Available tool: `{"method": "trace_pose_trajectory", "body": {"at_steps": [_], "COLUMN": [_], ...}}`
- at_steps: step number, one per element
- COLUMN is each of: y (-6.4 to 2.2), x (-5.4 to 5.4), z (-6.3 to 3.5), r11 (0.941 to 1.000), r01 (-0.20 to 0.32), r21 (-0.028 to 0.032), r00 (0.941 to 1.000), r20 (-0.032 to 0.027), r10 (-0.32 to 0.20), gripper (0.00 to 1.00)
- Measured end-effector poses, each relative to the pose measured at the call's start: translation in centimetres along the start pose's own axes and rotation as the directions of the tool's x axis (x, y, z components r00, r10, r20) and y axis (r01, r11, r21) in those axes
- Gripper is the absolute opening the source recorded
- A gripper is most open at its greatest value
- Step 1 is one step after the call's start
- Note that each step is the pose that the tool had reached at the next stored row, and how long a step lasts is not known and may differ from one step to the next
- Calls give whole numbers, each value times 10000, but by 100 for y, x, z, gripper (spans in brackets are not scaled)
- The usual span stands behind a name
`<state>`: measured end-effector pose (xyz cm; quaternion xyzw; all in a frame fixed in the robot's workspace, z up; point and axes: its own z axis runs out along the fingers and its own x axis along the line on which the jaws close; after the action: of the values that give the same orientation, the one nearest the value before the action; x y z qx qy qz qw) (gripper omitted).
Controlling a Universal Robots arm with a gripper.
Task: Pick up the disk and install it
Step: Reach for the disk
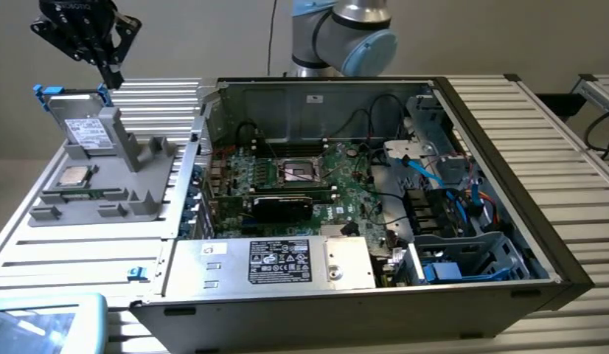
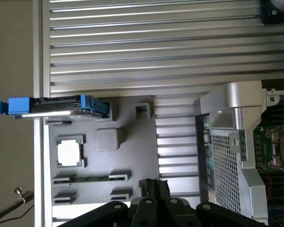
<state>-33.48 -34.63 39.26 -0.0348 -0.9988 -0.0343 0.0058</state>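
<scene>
My gripper (image 1: pixel 113 81) hangs in the air over the far corner of the slatted metal table (image 1: pixel 78 254), on the exterior view's left. My jaws are pressed together and nothing is pinched between them. In the wrist view the two fingers (image 2: pixel 150 189) lie flat against each other. The disk (image 1: pixel 85 124) stands on edge in a grey fixture (image 1: pixel 137 158), its white label facing the exterior camera and its blue bracket (image 1: pixel 41 91) showing at the upper corners. My fingertips point down well to the side of it, towards the exterior view's right and front, and I am not touching it. From the wrist the disk (image 2: pixel 52 107) appears edge-on as a thin silver strip between blue ends, seated in the same fixture (image 2: pixel 132 137). The square CPU chip (image 1: pixel 71 175) lies flat in a pocket of the fixture just in front of the disk, and a narrow memory stick (image 2: pixel 90 178) rests in a slot in front of the chip. To the exterior view's right of the fixture the open computer case (image 1: pixel 501 133) lies on its side, with the green motherboard (image 1: pixel 324 181) exposed. A silver box with a black label (image 1: pixel 275 262) sits along its near edge, and blue cables (image 1: pixel 437 181) run towards a drive cage (image 1: pixel 472 254).
</scene>
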Motion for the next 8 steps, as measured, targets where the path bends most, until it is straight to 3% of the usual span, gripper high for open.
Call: {"method": "trace_pose_trajectory", "body": {"at_steps": [8], "y": [126], "x": [235], "z": [-34], "r11": [10000], "r01": [-10], "r21": [15], "r00": [9999], "r20": [-130], "r10": [11], "gripper": [11]}}
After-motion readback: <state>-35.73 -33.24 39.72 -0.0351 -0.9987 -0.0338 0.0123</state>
